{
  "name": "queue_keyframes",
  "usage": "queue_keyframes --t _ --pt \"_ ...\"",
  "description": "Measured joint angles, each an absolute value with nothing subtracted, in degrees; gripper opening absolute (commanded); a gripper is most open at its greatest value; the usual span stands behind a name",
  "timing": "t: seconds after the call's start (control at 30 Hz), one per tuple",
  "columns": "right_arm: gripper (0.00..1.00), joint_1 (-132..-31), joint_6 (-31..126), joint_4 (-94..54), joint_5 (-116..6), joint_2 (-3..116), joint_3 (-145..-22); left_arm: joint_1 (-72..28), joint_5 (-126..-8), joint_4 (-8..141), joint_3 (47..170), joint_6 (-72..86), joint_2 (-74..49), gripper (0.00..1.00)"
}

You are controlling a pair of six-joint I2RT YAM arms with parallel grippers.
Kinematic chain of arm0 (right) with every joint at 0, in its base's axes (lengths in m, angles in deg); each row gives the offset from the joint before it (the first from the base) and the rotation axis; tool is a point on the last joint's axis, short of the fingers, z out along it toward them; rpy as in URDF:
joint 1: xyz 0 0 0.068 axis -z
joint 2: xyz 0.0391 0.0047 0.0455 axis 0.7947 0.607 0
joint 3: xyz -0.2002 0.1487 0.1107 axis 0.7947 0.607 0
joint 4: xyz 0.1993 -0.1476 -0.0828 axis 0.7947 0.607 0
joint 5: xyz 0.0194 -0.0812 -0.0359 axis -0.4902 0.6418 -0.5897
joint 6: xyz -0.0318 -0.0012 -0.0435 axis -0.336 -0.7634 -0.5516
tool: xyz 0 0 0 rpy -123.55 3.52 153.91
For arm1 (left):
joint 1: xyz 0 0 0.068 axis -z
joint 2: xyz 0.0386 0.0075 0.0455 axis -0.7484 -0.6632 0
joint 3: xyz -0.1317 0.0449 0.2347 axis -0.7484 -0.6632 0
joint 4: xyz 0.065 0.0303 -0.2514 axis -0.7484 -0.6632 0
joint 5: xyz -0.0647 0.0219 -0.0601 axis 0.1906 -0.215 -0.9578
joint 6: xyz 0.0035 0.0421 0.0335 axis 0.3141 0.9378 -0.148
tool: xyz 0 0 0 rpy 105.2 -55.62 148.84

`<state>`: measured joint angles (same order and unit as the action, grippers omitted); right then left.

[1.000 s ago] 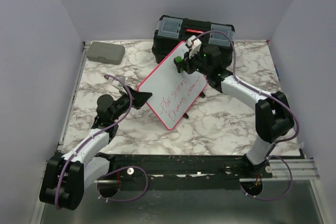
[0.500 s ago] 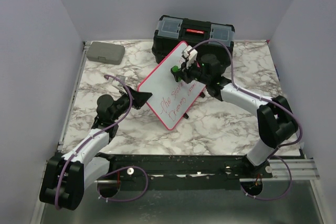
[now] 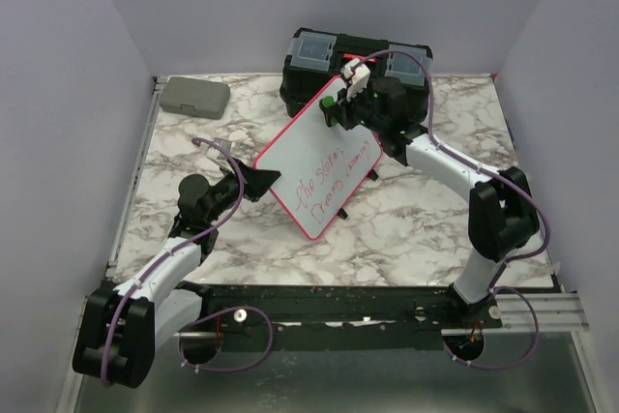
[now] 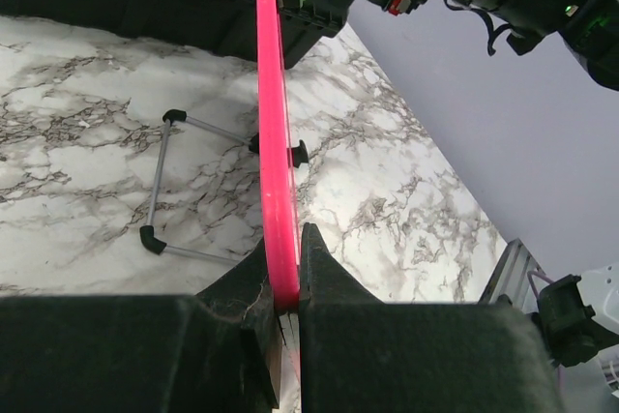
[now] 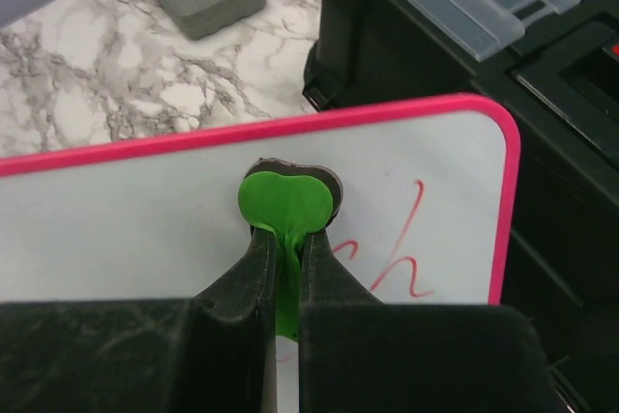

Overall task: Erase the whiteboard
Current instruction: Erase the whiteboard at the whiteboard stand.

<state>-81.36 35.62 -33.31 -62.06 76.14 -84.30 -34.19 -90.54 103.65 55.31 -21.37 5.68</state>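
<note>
On the whiteboard (image 3: pixel 319 157) edge, left gripper (image 3: pixel 263 179) clamped — toolbox (image 3: pixel 356 60) close behind

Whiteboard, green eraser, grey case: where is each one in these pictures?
whiteboard (image 3: pixel 305 150), top external view, bare white face beside the red writing.
green eraser (image 5: pixel 285 202), right wrist view, rounded green top.
grey case (image 3: pixel 194 97), top external view, middle of its lid.

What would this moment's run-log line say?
left end effector: shut on whiteboard edge | right end effector: shut on eraser, at upper board | red writing: unerased
</note>
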Motion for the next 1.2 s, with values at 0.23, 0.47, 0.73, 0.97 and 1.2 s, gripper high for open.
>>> queue_keyframes --t 0.23,0.47,0.73,0.97,1.2 --pt "0.01 -79.9 35.38 -36.37 -63.0 74.85 -77.11 -34.19 -90.47 103.52 55.31 -21.61 5.66 0.0" --pt "0.01 -82.21 34.79 -37.09 -63.52 72.99 -73.89 -34.21 -90.47 103.46 55.31 -21.67 5.66 0.0" --pt "0.01 -84.07 35.32 -31.71 -62.87 73.5 -79.18 -34.21 -90.45 103.52 55.25 -21.72 5.66 0.0" --pt "0.01 -82.37 35.84 -30.75 -62.39 76.14 -84.58 -34.21 -90.45 103.52 55.25 -21.69 5.64 0.0" --pt "0.01 -79.42 35.27 -33.04 -62.52 76.18 -80.65 -34.21 -90.49 104.16 55.27 -21.87 5.14 0.0"
